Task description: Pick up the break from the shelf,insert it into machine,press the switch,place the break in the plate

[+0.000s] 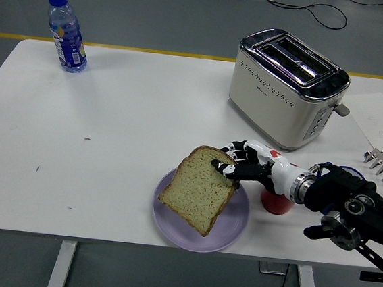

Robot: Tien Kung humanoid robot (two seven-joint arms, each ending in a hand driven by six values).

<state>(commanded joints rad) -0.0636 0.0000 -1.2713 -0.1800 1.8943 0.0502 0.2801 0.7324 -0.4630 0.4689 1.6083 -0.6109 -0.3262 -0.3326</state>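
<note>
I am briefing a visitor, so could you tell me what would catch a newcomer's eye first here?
The slice of bread, pinched by the right hand and lowered over the lilac plate at the table's near edge. Behind it, the shiny toaster stands far right, and a water bottle occupies the far left corner.
</note>
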